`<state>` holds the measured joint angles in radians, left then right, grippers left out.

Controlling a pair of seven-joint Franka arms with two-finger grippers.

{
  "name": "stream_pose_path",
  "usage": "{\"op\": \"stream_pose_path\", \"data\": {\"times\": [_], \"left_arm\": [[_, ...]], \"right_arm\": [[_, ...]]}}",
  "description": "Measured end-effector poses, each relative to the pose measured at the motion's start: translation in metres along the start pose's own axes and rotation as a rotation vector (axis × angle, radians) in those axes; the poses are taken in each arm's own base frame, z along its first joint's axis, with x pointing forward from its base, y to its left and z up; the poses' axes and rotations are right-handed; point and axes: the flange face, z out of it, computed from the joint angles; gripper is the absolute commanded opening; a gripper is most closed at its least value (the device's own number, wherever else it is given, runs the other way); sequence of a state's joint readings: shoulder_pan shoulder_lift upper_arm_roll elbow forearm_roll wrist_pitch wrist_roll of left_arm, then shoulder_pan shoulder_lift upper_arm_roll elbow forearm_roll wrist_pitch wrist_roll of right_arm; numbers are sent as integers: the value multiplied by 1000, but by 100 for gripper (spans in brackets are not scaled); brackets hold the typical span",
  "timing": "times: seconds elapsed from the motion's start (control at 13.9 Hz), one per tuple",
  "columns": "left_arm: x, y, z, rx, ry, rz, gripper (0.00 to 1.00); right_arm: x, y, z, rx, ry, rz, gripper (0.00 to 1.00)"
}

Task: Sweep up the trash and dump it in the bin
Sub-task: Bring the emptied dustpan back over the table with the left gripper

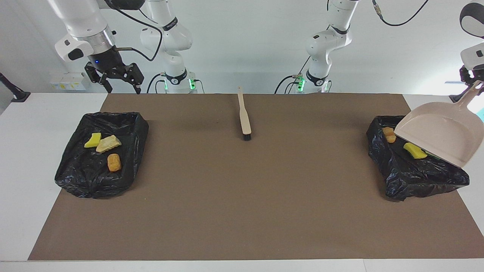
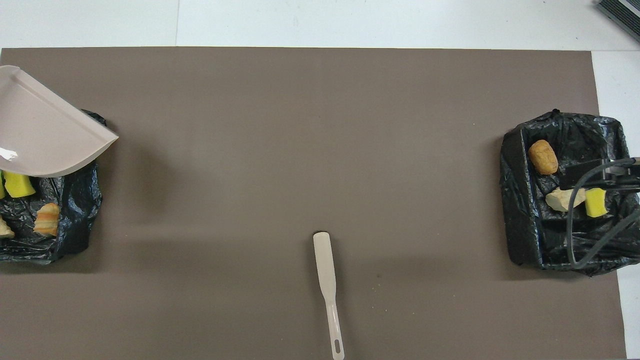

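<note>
A beige dustpan hangs tilted, mouth down, over the black-lined bin at the left arm's end. My left gripper is shut on its raised handle. Under it I see trash in that bin: an orange piece and a yellow sponge piece; the pan hides the rest. My right gripper hangs open and empty above the table edge near the other bin. That bin holds a yellow piece, a tan chunk and an orange-brown lump.
A beige brush lies on the brown mat midway between the bins, bristles pointing away from the robots, handle toward them. A cable of the right arm crosses over its bin in the overhead view.
</note>
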<state>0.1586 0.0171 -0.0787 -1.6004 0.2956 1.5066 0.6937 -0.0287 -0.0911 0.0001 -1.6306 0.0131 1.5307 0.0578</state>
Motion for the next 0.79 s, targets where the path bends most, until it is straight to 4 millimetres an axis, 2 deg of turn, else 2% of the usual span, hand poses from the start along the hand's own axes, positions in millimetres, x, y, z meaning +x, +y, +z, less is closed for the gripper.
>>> {"op": "stream_pose_path", "data": {"times": [0.43, 0.65, 0.79], "left_arm": [[75, 94, -1, -103, 112, -170, 0], [119, 155, -4, -90, 183, -233, 0], [139, 196, -6, -96, 206, -260, 0]], "right_arm": [[0, 0, 0, 0, 0, 0, 100], [0, 0, 0, 0, 0, 0, 100], [0, 0, 0, 0, 0, 0, 100]]}}
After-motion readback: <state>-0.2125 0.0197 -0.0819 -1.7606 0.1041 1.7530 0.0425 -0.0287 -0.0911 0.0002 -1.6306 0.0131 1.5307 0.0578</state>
